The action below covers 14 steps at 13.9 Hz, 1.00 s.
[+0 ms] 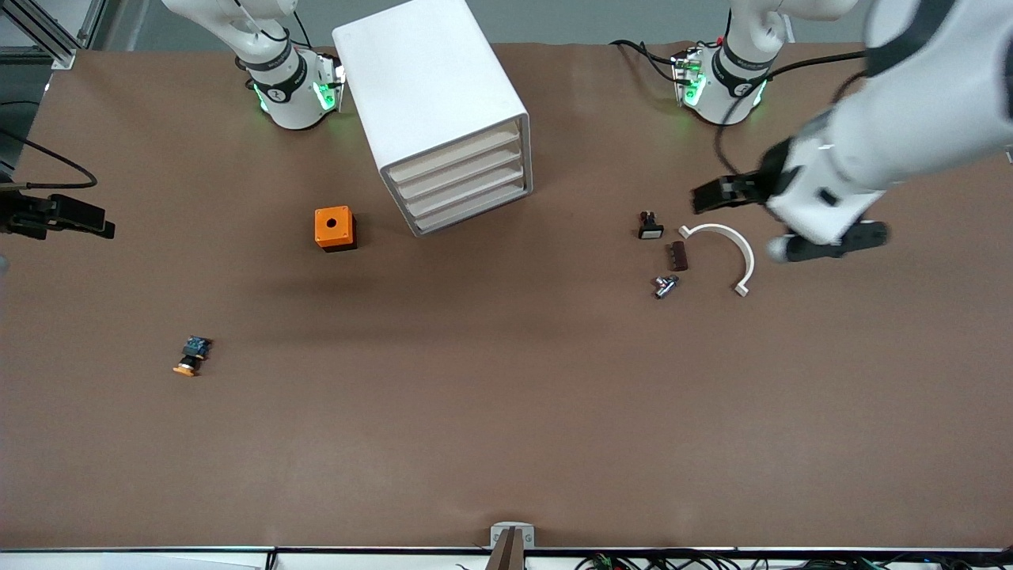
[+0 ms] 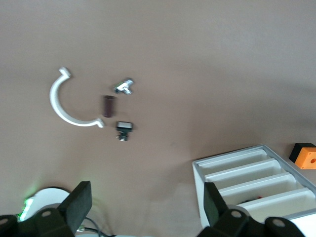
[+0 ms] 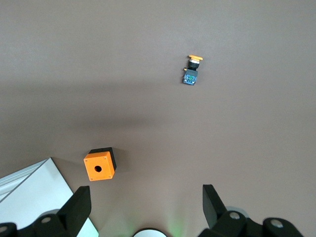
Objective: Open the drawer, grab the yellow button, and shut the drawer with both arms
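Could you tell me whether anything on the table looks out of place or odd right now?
The button lies on its side on the bare table, nearer the front camera than the orange box, not in the drawer unit. All the unit's drawers look shut, and it sits skewed to the table's edges.

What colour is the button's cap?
Orange, on a dark bluish body; the button shows best in the right wrist view.

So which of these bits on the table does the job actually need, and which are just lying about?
For the job:
- white drawer cabinet, drawers all shut
- button, out on the table toward the right arm's end
- left hand and right hand, both open

Lying about:
- orange box
- white curved bracket
- black part with white face
- brown block
- metal fitting
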{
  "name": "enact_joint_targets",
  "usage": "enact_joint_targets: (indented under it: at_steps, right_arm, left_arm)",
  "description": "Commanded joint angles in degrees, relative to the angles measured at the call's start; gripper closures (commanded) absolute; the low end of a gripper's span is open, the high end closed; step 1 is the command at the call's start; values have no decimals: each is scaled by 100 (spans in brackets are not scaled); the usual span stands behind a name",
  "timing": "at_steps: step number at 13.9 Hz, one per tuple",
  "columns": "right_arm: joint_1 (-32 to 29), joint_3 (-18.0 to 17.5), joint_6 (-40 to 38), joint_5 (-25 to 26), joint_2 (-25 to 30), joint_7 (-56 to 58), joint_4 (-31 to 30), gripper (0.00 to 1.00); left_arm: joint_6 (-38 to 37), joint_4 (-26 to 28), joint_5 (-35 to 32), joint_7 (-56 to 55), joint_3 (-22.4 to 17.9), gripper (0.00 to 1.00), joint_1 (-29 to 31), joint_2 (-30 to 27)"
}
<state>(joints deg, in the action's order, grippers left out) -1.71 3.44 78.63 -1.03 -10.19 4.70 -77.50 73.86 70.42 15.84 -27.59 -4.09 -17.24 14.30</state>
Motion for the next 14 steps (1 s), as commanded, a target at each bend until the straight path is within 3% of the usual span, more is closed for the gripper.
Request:
enact_joint_targets:
  at_steps: [1,5,7,9,11,14]
  right_arm:
    - [4,-10,-76,-12,263,-57,33,0]
    - [4,-10,-58,6,342,-39,59,0]
    - [13,-10,-102,32,360,-22,59,0]
    - [5,-2,-181,32,509,-74,51,0]
    - [-4,7,-199,6,544,-48,33,0]
    - [4,-2,-225,15,562,-39,33,0]
  left_arm:
    - [-91,340,-142,480,92,0,499,-322]
    - [267,1051,-624,1107,92,0,968,-735]
    - [1029,1735,-714,1107,110,0,1090,-1068]
    - [1847,2378,-767,1107,442,0,1379,-1385]
    - [2114,2442,-1213,1081,847,0,1565,-1369]
    - [2396,2381,-1452,1098,857,0,1565,-1360]
